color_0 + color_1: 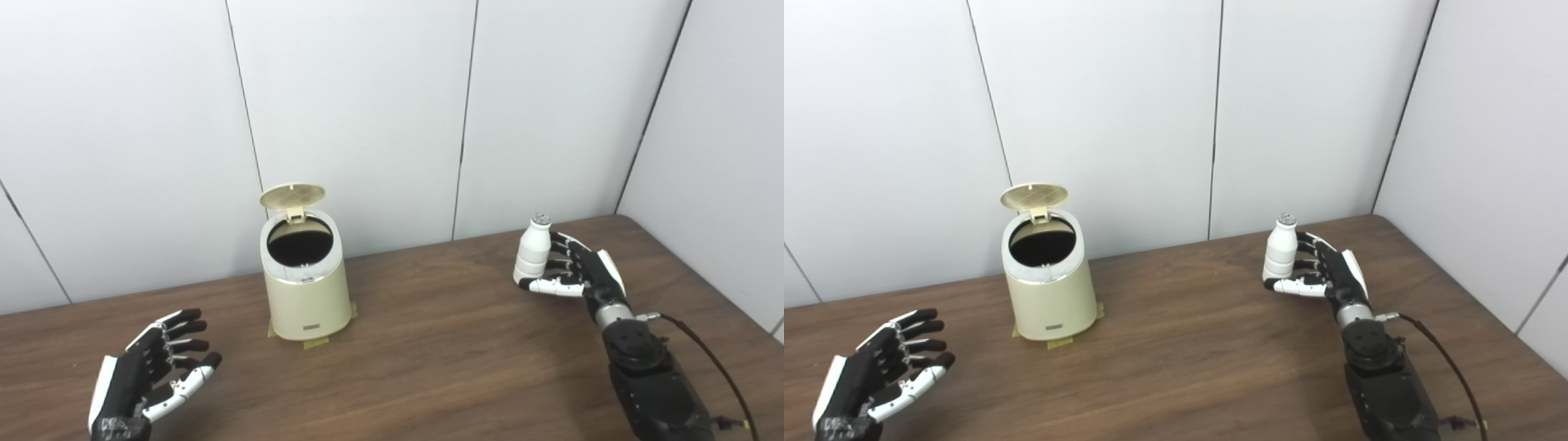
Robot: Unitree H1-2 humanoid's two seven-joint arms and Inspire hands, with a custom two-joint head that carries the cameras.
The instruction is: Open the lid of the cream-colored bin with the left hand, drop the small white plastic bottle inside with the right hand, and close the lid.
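Bin cream, lid same cream with a fine grid pattern on its underside; inside of the bin reads black, with a pale shiny ring round the mouth. Tan tape under its base. Bottle plain white, cap grey and speckled. Both hands black with white trim — left hand white along its outer edge and thumb, right hand the same. Right arm black, black cable trailing off it. Table dark brown woodgrain. Wall panels white with thin dark seams.
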